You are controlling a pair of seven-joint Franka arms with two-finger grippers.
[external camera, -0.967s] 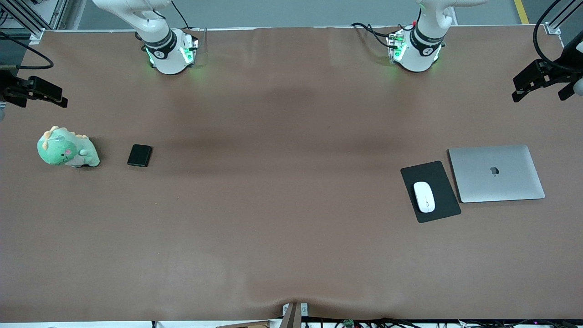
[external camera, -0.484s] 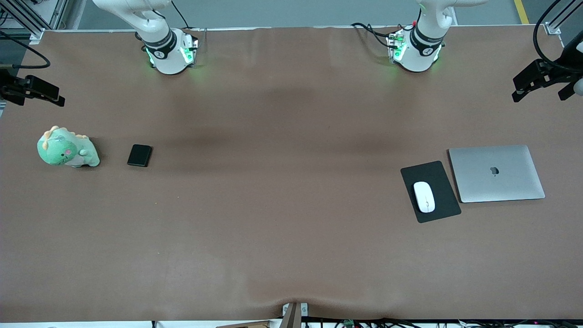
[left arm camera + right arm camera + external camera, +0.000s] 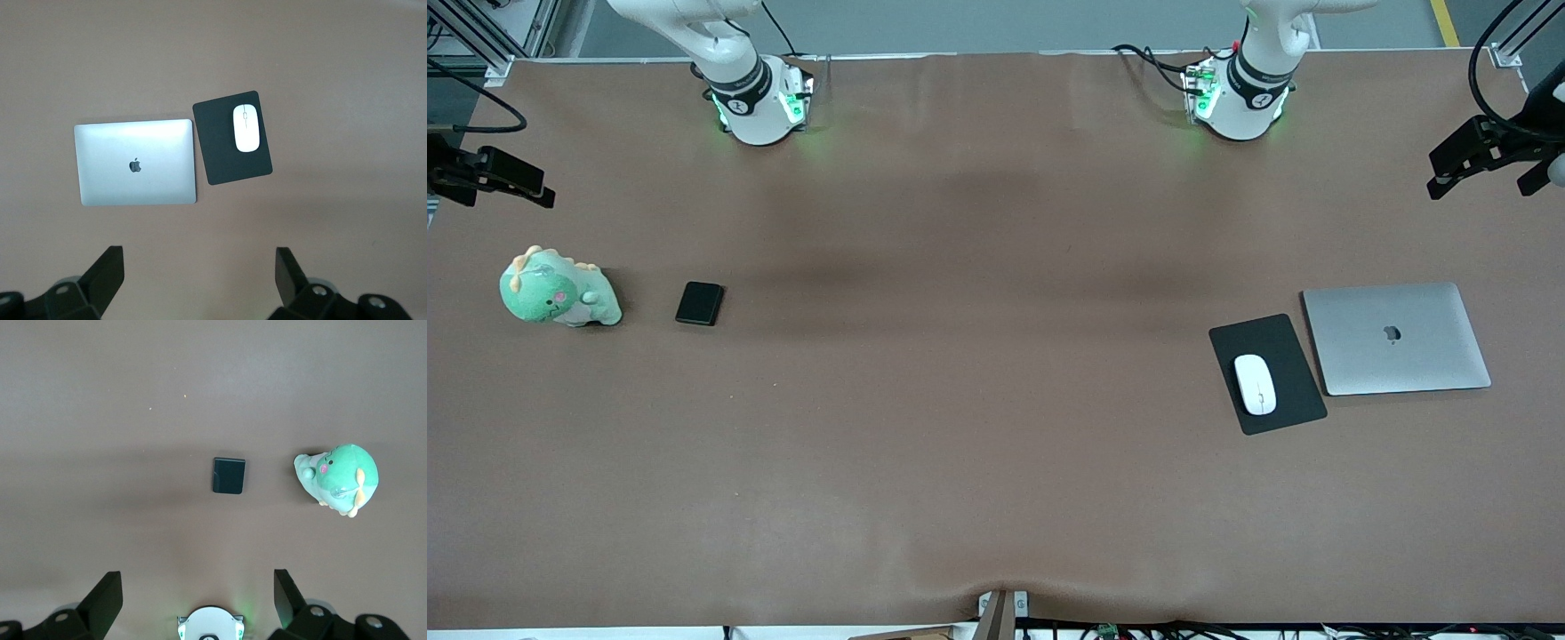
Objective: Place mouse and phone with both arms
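Note:
The white mouse [image 3: 1255, 384] lies on a black mouse pad [image 3: 1285, 351] toward the left arm's end of the table; the left wrist view shows the mouse [image 3: 245, 128] from high above. The small black phone [image 3: 699, 303] lies flat toward the right arm's end, also seen as the phone [image 3: 229, 475] in the right wrist view. My left gripper [image 3: 199, 267] hangs open and empty high over the table's end, well apart from the mouse. My right gripper [image 3: 198, 587] is open and empty, raised over its own end, far from the phone.
A closed silver laptop [image 3: 1396, 338] lies beside the mouse pad, on the side toward the table's end. A green plush dinosaur [image 3: 559, 290] sits beside the phone. The two arm bases [image 3: 760, 102] stand at the table's edge farthest from the front camera.
The right gripper has shifted very slightly toward its end of the table. Mouse, phone and the left gripper have not visibly moved.

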